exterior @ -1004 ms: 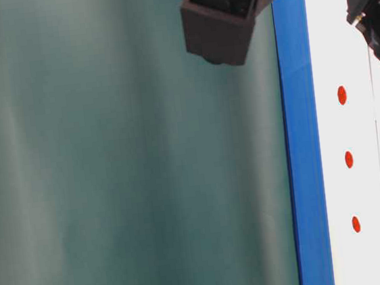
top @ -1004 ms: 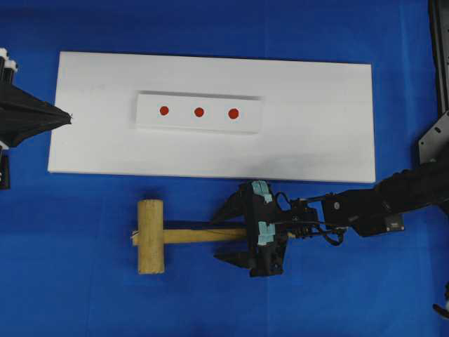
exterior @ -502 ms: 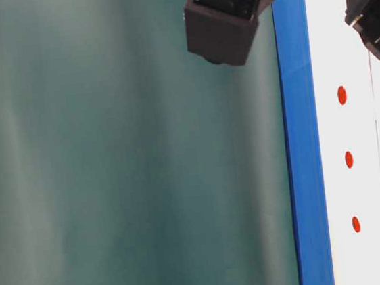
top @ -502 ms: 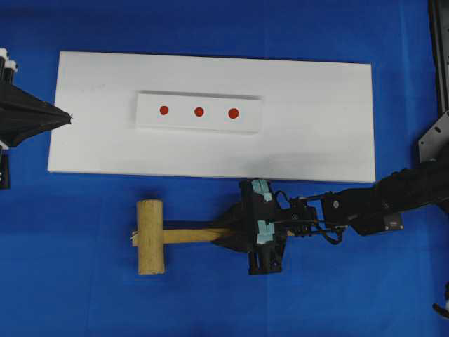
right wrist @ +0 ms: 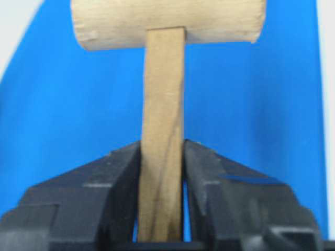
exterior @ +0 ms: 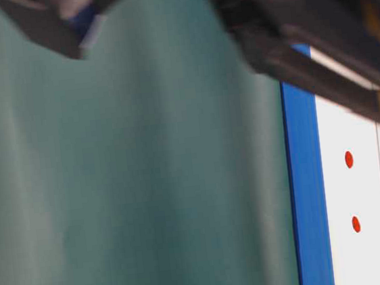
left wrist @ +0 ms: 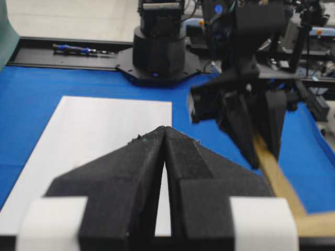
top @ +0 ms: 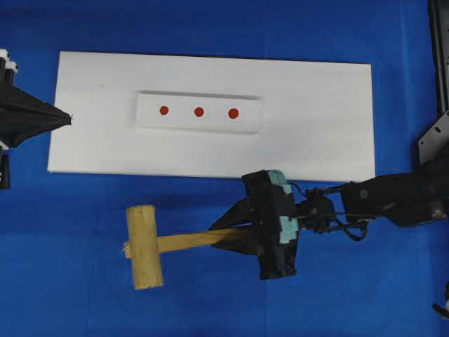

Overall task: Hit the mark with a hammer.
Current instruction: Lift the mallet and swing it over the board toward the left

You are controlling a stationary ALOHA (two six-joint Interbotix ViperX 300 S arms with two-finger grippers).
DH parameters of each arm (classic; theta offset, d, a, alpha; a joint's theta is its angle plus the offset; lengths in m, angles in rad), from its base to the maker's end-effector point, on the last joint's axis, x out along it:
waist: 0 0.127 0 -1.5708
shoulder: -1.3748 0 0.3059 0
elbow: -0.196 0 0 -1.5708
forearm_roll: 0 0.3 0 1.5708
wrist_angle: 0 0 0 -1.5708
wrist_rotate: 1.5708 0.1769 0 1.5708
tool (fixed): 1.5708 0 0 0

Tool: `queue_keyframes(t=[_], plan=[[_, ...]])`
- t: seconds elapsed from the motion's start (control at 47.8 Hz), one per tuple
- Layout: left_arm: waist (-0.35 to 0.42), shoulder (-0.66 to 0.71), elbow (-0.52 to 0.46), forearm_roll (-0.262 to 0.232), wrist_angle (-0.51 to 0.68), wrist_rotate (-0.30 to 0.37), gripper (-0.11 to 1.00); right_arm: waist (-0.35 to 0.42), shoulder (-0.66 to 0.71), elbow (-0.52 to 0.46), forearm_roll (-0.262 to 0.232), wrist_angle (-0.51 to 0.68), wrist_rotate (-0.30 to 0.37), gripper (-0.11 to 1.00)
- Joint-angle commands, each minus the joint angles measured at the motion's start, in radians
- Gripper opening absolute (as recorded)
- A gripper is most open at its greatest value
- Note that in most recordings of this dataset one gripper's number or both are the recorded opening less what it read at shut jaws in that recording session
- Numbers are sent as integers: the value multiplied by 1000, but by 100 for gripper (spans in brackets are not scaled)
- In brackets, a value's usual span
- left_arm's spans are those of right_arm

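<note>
The hammer (top: 144, 247) is a light wooden mallet over the blue cloth, in front of the white board. Its flat handle (top: 186, 242) slants up to the right into my right gripper (top: 228, 237), which is shut on it. The right wrist view shows the handle (right wrist: 163, 104) clamped between both fingers, with the head across the top. The mark (top: 233, 113) is the rightmost and largest of three red dots on the raised white strip (top: 181, 119), well behind the hammer. My left gripper (top: 68, 117) is shut and empty at the board's left edge.
The white board (top: 316, 126) lies across the blue cloth. Two smaller red dots (top: 163, 110) (top: 198, 111) sit left of the mark. In the table-level view my right arm (exterior: 300, 29) blurs across the top and covers one dot. An arm base (left wrist: 159, 49) stands beyond the board.
My right gripper closed on the handle and lifted it. The hammer now tilts. The left arm has not moved.
</note>
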Motion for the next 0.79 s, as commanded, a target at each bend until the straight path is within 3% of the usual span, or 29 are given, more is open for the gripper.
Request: queue_keyframes(t=[0.0, 0.376, 0.774], plan=[[2, 5, -11, 0, -5, -2, 0, 2, -77, -18, -2, 28, -14, 9], [2, 5, -11, 0, 2, -3, 0, -40, -127, -17, -3, 55, -32, 9], [2, 6, -11, -2, 17, -26, 0, -252, -161, 8, -5, 55, -155, 9]])
